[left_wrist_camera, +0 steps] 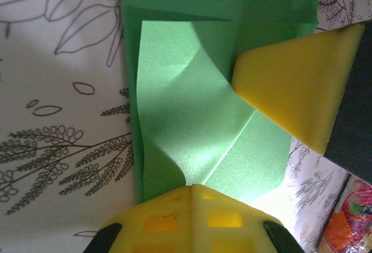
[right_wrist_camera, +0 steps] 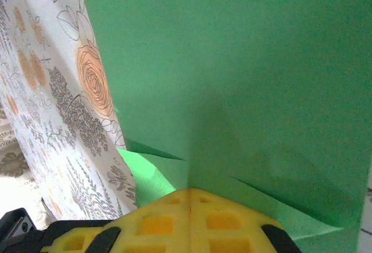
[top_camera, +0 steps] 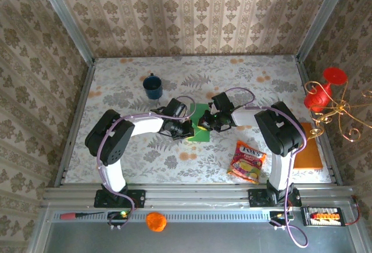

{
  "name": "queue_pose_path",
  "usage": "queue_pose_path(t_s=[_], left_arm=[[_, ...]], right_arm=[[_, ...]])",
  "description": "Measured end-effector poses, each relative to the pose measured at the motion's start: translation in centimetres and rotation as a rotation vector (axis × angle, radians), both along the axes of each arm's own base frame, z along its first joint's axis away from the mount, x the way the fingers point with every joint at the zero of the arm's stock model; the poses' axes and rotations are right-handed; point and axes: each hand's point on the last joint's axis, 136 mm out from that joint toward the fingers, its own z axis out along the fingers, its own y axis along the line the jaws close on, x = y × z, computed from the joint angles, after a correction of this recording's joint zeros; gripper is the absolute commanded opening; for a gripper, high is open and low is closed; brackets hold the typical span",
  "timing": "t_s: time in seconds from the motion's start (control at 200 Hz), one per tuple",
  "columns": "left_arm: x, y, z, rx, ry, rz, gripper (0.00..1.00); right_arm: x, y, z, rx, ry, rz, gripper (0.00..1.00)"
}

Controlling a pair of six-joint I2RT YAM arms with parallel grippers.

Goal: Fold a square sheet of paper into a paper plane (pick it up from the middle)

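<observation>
The square sheet of paper (top_camera: 201, 113), partly folded, was seen on the worktop (top_camera: 244, 84) between both arms. The left fingers (left_wrist_camera: 174, 200) and right fingers (right_wrist_camera: 215, 203) were held together, tips set on its opposite sides, equally near.

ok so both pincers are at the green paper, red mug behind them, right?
No, the mug is blue, not red; the top external view shows it. The left pincer and right pincer are at the green paper, mug behind them.
</observation>
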Motion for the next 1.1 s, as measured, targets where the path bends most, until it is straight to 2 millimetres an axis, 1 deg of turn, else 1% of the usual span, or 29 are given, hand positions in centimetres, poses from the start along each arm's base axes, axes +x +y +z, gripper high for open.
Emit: queue_pose_path(t_s=[0.48, 0.77, 0.87, 1.02, 1.1], left_arm=[[0.9, 0.4, 0.1, -0.003, -0.013, 0.023, 0.0], [0.4, 0.6, -0.2, 0.011, 0.006, 0.018, 0.0], [0.4, 0.6, -0.3, 0.011, 0.009, 0.018, 0.0], [0.3, 0.6, -0.2, 0.015, 0.011, 0.016, 0.0], [0.3, 0.5, -0.2, 0.019, 0.016, 0.013, 0.0]], right_arm=[[0.0, 0.0, -0.1, 0.017, -0.009, 0.003, 0.0], [0.1, 0.1, 0.2, 0.006, -0.049, 0.049, 0.0], [0.2, 0.1, 1.0, -0.002, -0.075, 0.074, 0.0], [0.4, 0.6, 3.6, 0.01, -0.14, 0.105, 0.0], [0.1, 0.9, 4.3, 0.015, -0.155, 0.117, 0.0]])
